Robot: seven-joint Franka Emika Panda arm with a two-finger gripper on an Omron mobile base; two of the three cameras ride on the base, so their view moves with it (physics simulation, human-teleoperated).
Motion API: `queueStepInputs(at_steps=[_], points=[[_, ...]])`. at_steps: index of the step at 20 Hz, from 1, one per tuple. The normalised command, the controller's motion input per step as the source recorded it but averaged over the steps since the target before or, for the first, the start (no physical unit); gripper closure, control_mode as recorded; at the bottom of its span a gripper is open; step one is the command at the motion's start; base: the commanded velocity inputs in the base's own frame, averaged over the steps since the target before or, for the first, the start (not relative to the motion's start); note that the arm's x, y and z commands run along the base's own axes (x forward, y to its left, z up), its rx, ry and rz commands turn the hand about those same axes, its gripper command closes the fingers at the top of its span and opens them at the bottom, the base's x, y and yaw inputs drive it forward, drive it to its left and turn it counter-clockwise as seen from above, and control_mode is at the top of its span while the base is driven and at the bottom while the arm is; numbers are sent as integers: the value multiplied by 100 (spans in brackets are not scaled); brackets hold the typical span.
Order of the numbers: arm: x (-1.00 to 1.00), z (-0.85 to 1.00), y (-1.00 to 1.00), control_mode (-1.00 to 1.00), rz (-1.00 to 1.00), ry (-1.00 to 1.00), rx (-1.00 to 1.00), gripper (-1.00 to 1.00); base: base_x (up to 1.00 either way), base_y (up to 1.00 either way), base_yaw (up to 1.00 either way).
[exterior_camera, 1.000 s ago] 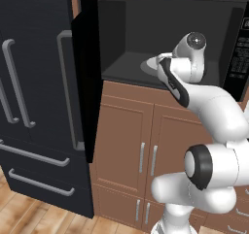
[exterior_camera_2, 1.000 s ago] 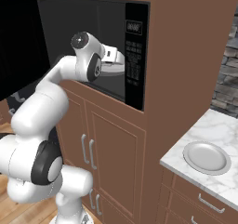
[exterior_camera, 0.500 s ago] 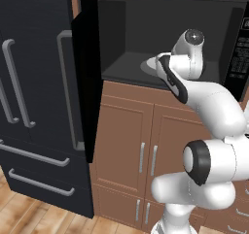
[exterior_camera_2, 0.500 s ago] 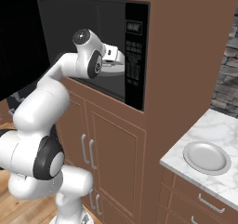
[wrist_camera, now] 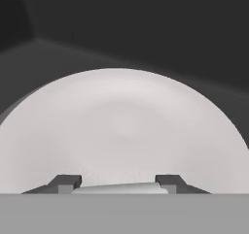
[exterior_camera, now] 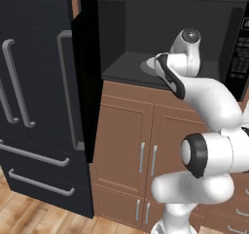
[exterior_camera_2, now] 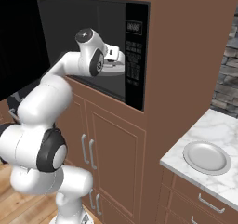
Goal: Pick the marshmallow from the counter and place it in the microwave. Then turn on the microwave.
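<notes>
A: Where's the marshmallow [wrist_camera: 119,188]?

B: Pinched between the gripper [wrist_camera: 116,183] tips, jaws half closed, over the turntable plate [wrist_camera: 121,126] inside the microwave [exterior_camera: 160,39].

A: How does it handle?

B: Likely light and squashy; hold its flat sides gently.

A round white plate [exterior_camera_2: 206,157] lies on the marble counter [exterior_camera_2: 222,130], right of the cabinetry.
</notes>
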Motion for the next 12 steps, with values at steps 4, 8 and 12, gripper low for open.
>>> queueStepInputs(at_steps=[4,8,12], points=[[17,-3,0,-100,0,3,0,100,0,0,0],[17,-3,0,-100,0,3,0,100,0,0,0],[9,0,-1,-100,0,4,0,100,0,0,0]])
